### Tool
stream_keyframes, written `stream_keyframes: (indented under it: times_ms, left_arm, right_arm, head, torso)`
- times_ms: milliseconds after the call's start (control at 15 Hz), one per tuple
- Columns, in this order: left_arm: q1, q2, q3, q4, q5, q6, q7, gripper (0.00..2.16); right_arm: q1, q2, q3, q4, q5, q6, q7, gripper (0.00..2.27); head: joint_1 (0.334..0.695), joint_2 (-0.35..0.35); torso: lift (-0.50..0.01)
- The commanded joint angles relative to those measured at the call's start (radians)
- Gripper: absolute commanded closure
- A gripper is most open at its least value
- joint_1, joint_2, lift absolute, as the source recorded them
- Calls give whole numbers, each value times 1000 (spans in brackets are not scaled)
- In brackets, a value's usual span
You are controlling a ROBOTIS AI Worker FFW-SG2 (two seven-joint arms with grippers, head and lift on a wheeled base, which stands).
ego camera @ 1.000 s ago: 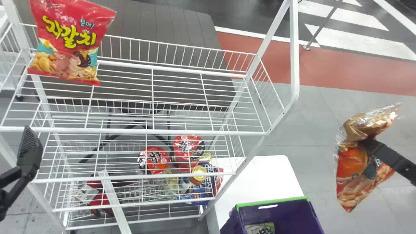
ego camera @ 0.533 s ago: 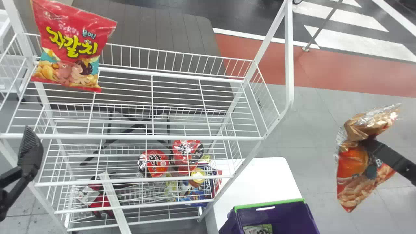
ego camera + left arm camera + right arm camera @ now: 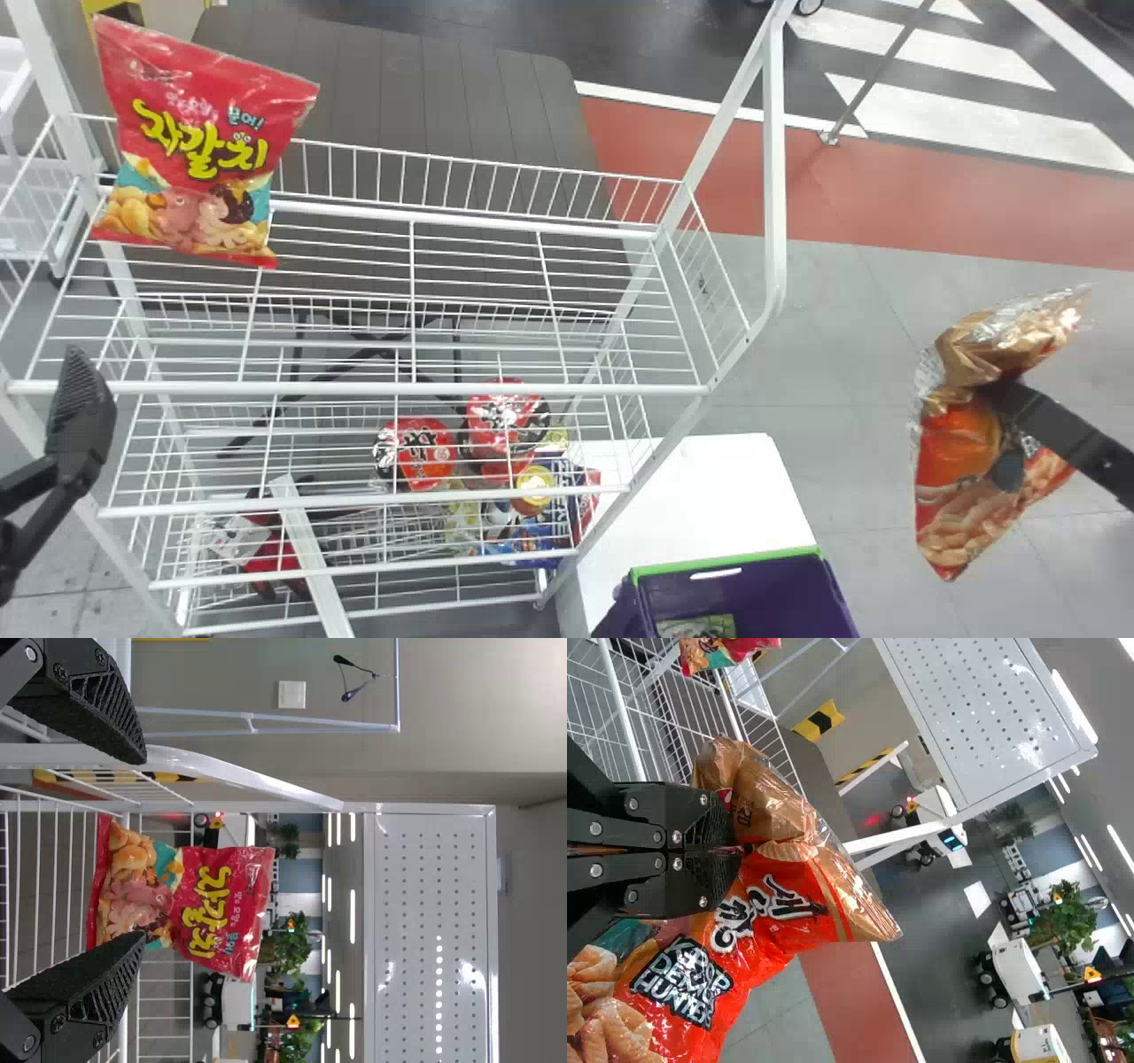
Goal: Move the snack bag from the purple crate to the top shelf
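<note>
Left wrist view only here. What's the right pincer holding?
Observer: The right pincer is shut on an orange-red snack bag.

Operator: Is that bag above the top shelf?

Observer: No. In the head view it hangs well to the right of the top shelf, with floor behind it.

Operator: Anything in the purple crate?

Observer: Yes, a green-and-white pack shows inside the purple crate.
</note>
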Motion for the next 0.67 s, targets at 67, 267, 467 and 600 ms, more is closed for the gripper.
stream_keyframes:
  times_ms: [67,267,467,600]
  left_arm:
    - [0,-1,0,0,0,0,0,124]
    - [0,-1,0,0,-2,0,0,124]
    - [0,-3,-3,0,-3,0,0,124]
    - [-2,-4,-5,2,-3,0,0,124]
  right_arm:
    - [0,1,5,8,2,11,2,1932]
    - [0,1,18,6,-21,11,14,1956]
    - [-3,1,80,6,-30,11,11,1963]
    - [0,1,176,18,25,11,20,1963]
  head:
    - [695,-330]
    - [695,-325]
    - [695,-310]
    - [695,-280]
  torso:
    - [10]
    - [0]
    - [0]
    - [0]
